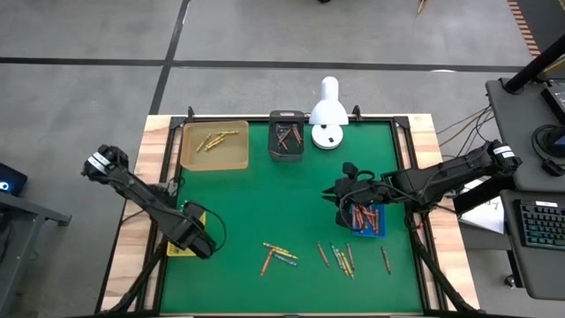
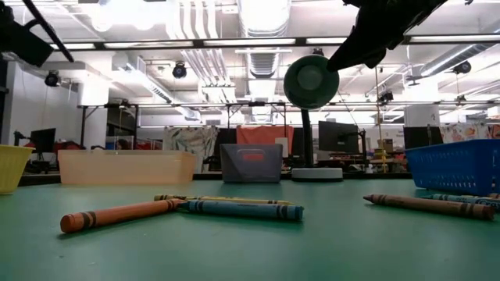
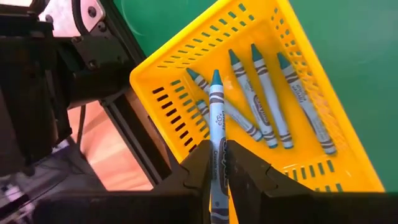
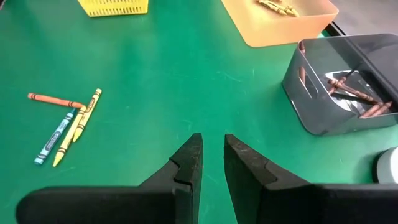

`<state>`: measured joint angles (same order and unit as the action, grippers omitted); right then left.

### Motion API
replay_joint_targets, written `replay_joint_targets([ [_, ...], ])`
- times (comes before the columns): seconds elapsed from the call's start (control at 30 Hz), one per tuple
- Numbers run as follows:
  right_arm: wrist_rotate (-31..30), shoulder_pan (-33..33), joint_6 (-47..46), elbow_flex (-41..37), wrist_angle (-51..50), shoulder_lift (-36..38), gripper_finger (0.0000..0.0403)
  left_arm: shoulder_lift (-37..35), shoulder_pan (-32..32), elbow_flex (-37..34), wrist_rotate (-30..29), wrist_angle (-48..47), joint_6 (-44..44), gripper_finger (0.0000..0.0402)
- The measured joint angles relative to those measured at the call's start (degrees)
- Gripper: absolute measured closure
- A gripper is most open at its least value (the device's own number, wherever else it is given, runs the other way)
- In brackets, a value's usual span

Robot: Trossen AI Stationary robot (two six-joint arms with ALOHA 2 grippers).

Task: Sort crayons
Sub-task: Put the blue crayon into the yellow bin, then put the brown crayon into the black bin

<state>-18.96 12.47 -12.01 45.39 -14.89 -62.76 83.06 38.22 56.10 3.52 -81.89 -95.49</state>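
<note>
My left gripper [image 3: 217,144] hangs over the yellow basket [image 3: 298,37] at the table's left edge, shut on a blue crayon [image 3: 216,118]. Several more blue crayons [image 3: 267,99] lie on the basket's floor. My right gripper [image 4: 213,138] hovers open and empty at the right, beside the blue basket [image 1: 378,228]. Loose crayons lie flat on the green mat: an orange, blue and yellow cluster [image 1: 278,254] and several more [image 1: 340,256] toward the near edge. My left gripper pinches the blue crayon's paper-wrapped barrel [image 3: 216,138] between its two fingers. The fingers come steeply from above and lie along the crayon. Its pointed tip [image 3: 216,76] sticks out beyond the fingertips, down into the basket. Whether the tip touches the crayons below, I cannot tell.
At the far edge stand an orange tray [image 1: 190,159] with yellow crayons, a grey bin [image 1: 274,150] with brown crayons, and a white lamp [image 1: 328,115]. The blue basket holds reddish crayons. A black frame rail [image 3: 134,134] runs beside the yellow basket. Bare mat lies mid-table.
</note>
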Motion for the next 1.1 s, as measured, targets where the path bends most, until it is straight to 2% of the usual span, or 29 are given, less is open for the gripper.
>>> replay_joint_targets([
  [0.17, 0.02, 0.00, -0.11, 0.00, 0.24, 0.00, 0.0346, 2.81, 0.00, 0.00, 0.27, 0.05, 1.60, 0.0350],
  [0.33, 0.10, 0.00, -4.65, 0.02, 0.25, 0.00, 0.0346, 3.70, 0.00, 0.04, 0.25, 0.31, 2.95, 0.0335],
  [0.47, 3.46, 0.00, -7.99, 0.04, 0.40, 0.00, 0.0346, 3.34, 0.00, 0.07, 0.15, 0.64, 3.58, 0.0332],
  [0.67, 9.67, 0.22, -17.46, 0.07, 0.63, 0.00, 0.0346, 3.24, 0.00, 0.11, -5.74, 5.61, 9.32, 0.0331],
  [0.83, 10.64, 2.51, -24.89, 0.07, 0.65, 0.00, 0.0346, 3.24, -0.11, 0.13, -10.25, 11.86, 15.67, 0.0331],
  [1.1, 11.46, 8.43, -33.51, 2.13, 0.66, -3.99, 0.0346, 3.13, -0.04, 0.13, -11.31, 12.57, 18.58, 0.0331],
])
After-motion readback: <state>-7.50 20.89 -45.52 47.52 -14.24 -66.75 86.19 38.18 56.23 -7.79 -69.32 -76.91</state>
